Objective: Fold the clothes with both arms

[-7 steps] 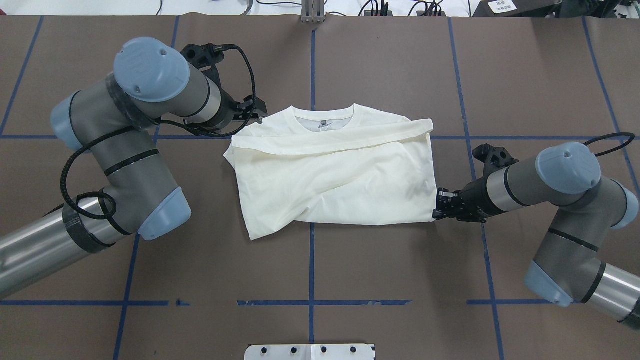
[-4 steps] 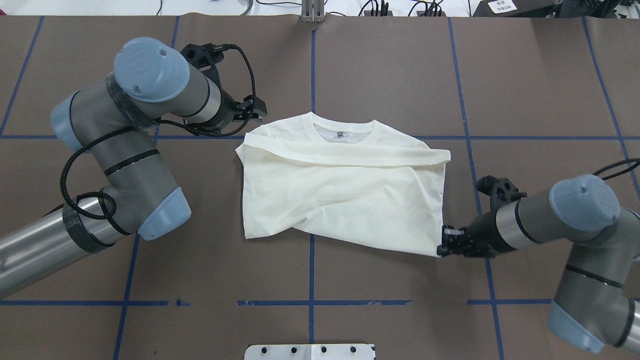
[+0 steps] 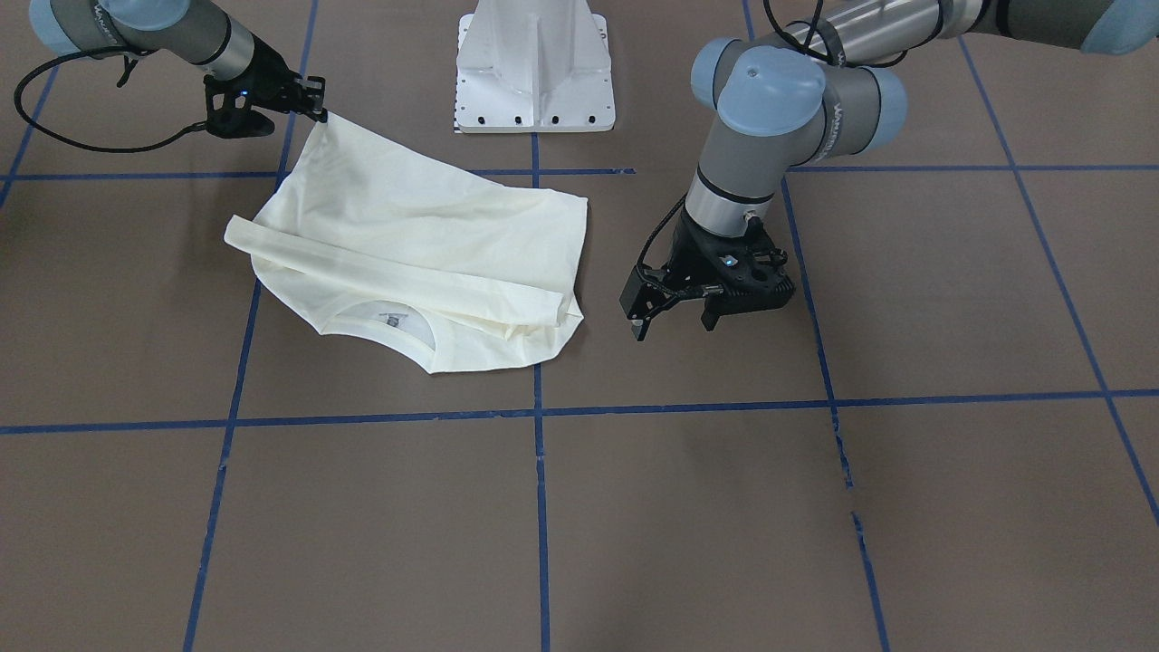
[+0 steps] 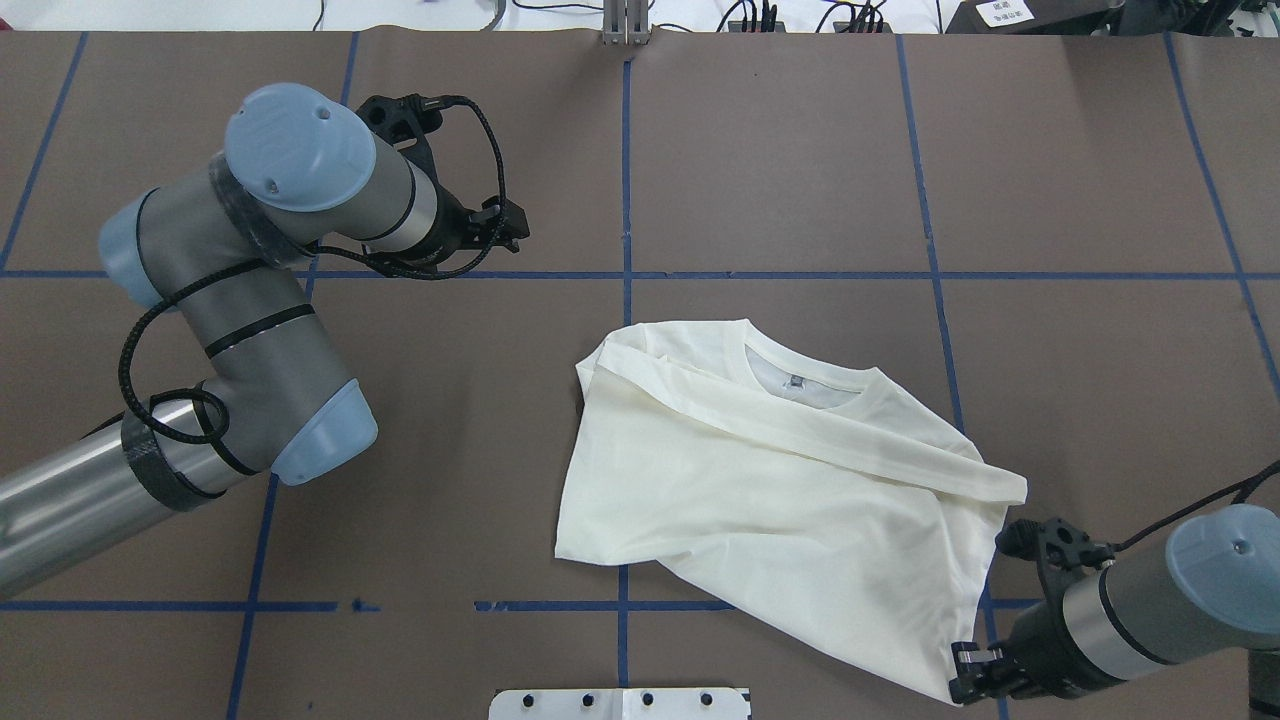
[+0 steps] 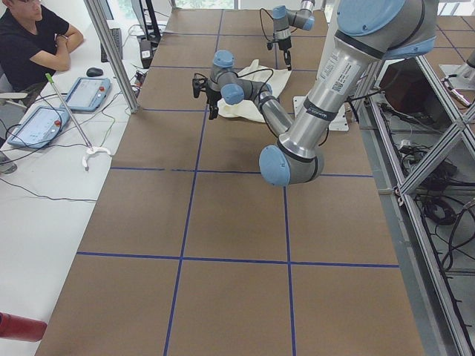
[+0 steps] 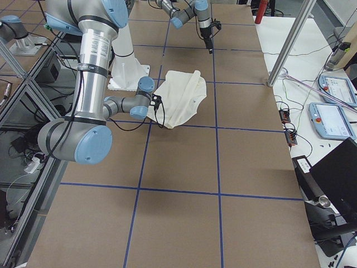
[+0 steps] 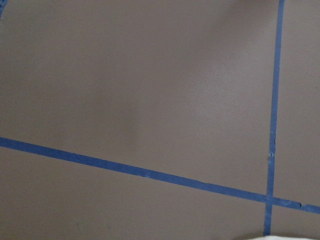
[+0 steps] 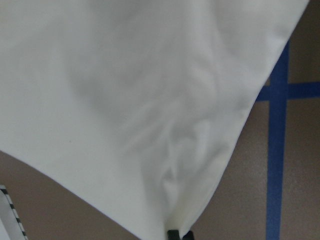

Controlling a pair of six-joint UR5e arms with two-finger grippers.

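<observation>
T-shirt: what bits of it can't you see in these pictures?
T-shirt underside: pressed against the table in every view.
Neck label: too small to read, overhead and front-facing views.
Right gripper: cut off by the right wrist view's bottom edge; only its dark tips show at the cloth's corner.

Even, diffuse overhead light, faint soft shadows on table [image 3: 815, 507], wrist views soft-focus, left wrist view brighter toward 2 o'clock.

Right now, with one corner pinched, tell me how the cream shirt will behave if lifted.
Probably floppy: the shirt stretches into a point at the right gripper and wrinkles elsewhere. Likely light: it is thin fabric, lying nearly flat. The folded sleeve may slide loose.
</observation>
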